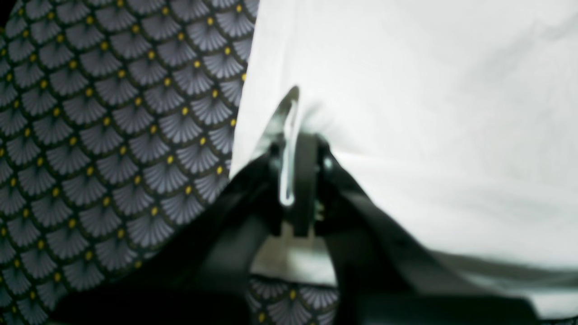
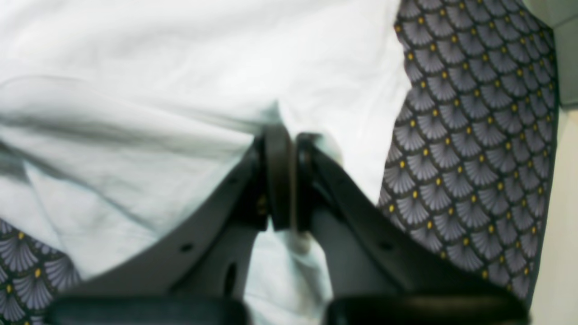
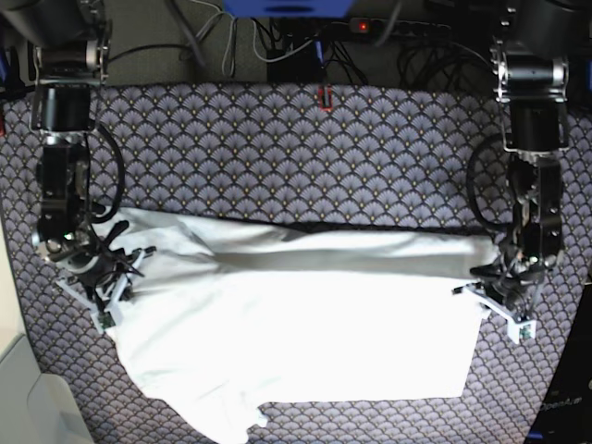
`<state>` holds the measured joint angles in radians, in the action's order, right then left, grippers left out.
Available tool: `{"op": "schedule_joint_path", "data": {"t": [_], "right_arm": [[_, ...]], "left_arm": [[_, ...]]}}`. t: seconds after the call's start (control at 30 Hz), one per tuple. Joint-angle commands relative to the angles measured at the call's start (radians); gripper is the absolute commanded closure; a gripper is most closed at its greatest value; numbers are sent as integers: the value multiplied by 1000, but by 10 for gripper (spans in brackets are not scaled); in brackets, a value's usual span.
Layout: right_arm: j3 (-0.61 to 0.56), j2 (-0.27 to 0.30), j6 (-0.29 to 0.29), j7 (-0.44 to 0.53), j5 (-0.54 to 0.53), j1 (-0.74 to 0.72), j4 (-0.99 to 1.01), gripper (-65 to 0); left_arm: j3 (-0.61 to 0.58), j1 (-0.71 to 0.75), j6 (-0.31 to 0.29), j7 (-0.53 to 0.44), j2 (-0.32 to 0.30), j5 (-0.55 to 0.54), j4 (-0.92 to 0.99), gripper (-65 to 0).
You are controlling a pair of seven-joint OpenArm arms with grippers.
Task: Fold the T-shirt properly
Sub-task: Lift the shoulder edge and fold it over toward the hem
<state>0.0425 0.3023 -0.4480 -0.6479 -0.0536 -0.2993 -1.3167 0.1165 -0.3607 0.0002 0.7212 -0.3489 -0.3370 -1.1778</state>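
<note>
The white T-shirt (image 3: 305, 324) lies spread across the purple scallop-patterned tablecloth (image 3: 277, 157), with a long fold ridge along its far edge. My left gripper (image 3: 490, 277), on the base view's right, is shut on the T-shirt's right edge. In the left wrist view its fingers (image 1: 293, 140) pinch the white cloth (image 1: 406, 90) next to the tablecloth (image 1: 113, 135). My right gripper (image 3: 116, 257), on the base view's left, is shut on the T-shirt's left end. In the right wrist view its fingers (image 2: 284, 140) clamp a bunched fold of cloth (image 2: 180, 67).
Cables and a power strip (image 3: 370, 26) run along the back of the table. The tablecloth's edge (image 2: 548, 180) meets a pale surface on the right of the right wrist view. A light grey object (image 3: 37, 407) sits at the base view's lower left corner.
</note>
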Motion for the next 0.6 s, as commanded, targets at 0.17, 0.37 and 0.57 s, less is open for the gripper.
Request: {"op": "schedule_joint_path", "data": {"t": [0.17,0.37,0.57], "right_arm": [[-25,-5,13,60,24,-65,27,-4],[-25,-24,13,63,51,-140,131,-4],[-26,-28,13,107,53,-154,131,-4]], "left_arm": [[10,-68,4,-22,17,72,-12,-6],[10,-100,4,-22,29,85,5,-6],[10,-120,4,-24,29,83,58,-6]]}}
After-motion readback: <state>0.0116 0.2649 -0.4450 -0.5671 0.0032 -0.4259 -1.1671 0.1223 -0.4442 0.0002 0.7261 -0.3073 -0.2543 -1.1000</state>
